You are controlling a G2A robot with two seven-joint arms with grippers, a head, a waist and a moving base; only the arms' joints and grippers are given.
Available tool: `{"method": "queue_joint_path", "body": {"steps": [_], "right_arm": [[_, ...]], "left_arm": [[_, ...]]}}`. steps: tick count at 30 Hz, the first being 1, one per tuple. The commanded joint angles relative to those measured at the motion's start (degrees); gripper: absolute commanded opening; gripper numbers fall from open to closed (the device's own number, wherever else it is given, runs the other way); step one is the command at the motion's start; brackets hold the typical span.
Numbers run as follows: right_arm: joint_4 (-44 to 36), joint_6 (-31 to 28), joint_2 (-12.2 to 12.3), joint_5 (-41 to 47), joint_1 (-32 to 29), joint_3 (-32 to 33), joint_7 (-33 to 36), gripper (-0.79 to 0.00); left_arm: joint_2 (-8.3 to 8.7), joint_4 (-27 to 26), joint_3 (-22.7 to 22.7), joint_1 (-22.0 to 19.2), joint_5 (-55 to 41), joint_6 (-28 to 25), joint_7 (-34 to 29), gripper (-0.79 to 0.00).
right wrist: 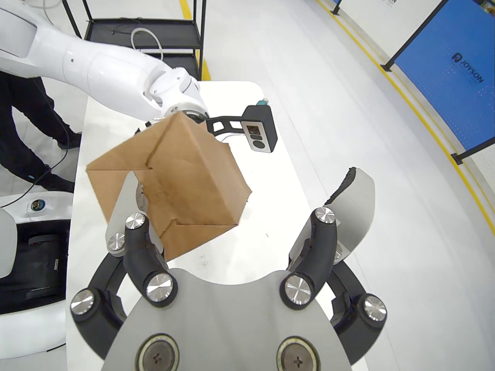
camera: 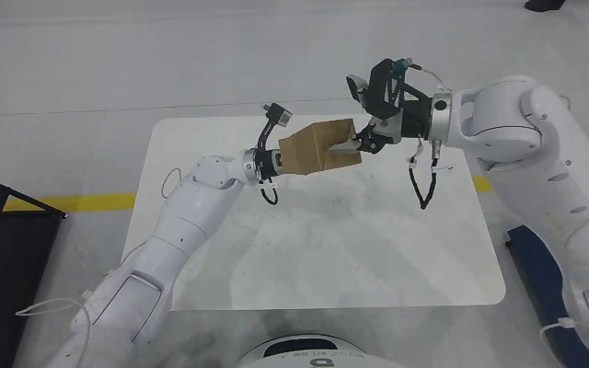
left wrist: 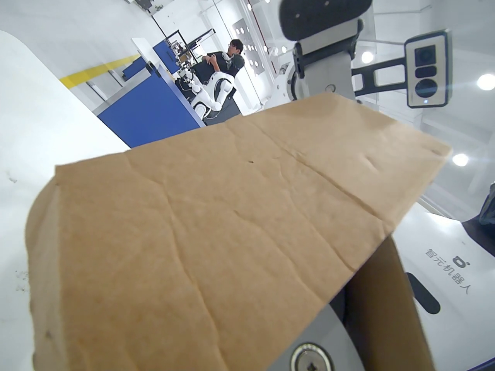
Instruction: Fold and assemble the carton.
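Observation:
A brown cardboard carton (camera: 317, 147) hangs in the air above the far part of the white table (camera: 322, 248). My left gripper (camera: 276, 161) is shut on its left end; the carton's creased panel (left wrist: 216, 225) hides the fingers in the left wrist view. My right gripper (camera: 359, 140) stands open at the carton's right end. In the right wrist view the carton (right wrist: 185, 179) shows a partly folded end with loose flaps. One finger of the right gripper (right wrist: 251, 194) lies behind a flap, and the other finger (right wrist: 354, 191) stands free beside the carton.
The table has a rounded edge and bare surface (right wrist: 270, 148) below the carton. A black shelf rack (right wrist: 143, 24) with cardboard pieces stands beyond the table's end. The rack sits on the floor at the left. Blue partition panels (right wrist: 444, 71) line the far side.

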Motion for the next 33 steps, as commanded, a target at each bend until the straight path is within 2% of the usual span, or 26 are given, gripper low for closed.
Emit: {"method": "queue_joint_path", "body": {"steps": [1, 6, 9, 12, 15, 18, 21, 25, 31, 33], "right_arm": [[-0.1, -0.7, 0.3, 0.0, -0.7, 1.5, -1.3, 0.000], [-0.6, -1.8, 1.0, -0.5, -3.4, 5.2, -3.5, 0.000], [-0.8, -2.2, 1.3, -0.5, -5.1, 7.3, -5.1, 0.000], [-0.7, -3.1, 1.8, -0.2, -7.1, 10.3, -7.0, 0.000], [-0.6, -3.6, 2.5, -0.5, -10.0, 13.8, -8.5, 0.000], [-0.6, -3.4, 3.1, -1.2, -13.8, 17.7, -10.1, 0.000], [-0.8, -2.9, 3.7, -2.0, -18.4, 21.4, -12.1, 0.000], [-1.3, -3.2, 4.1, -2.4, -24.4, 25.2, -14.4, 0.000], [-1.8, -4.5, 4.2, -2.6, -30.9, 27.8, -17.2, 0.000], [-1.8, -5.2, 4.2, -2.4, -32.2, 28.0, -17.7, 0.000]], "left_arm": [[-0.01, 0.7, -0.3, 0.1, -0.4, -0.1, 0.2, -0.785], [0.01, 1.5, -0.9, 0.0, 0.3, 0.3, 0.9, -0.785], [0.35, 2.8, -1.3, -1.2, 5.7, 1.7, 2.8, -0.785], [1.14, 3.0, -1.4, -4.3, 19.3, 5.3, 7.0, -0.785], [2.45, 0.8, -1.4, -7.5, 38.0, 12.2, 11.6, -0.785], [3.94, -4.5, -0.6, -9.4, 58.2, 20.8, 13.0, -0.785], [5.04, -10.9, -0.6, -9.2, 68.4, 27.5, 9.8, -0.785], [5.88, -17.8, -0.5, -8.2, 74.3, 33.3, 2.5, -0.785], [6.21, -23.5, -1.2, -6.0, 69.5, 38.4, -7.3, -0.785], [6.26, -24.8, -2.0, -5.0, 66.2, 40.3, -8.8, -0.785]]}}
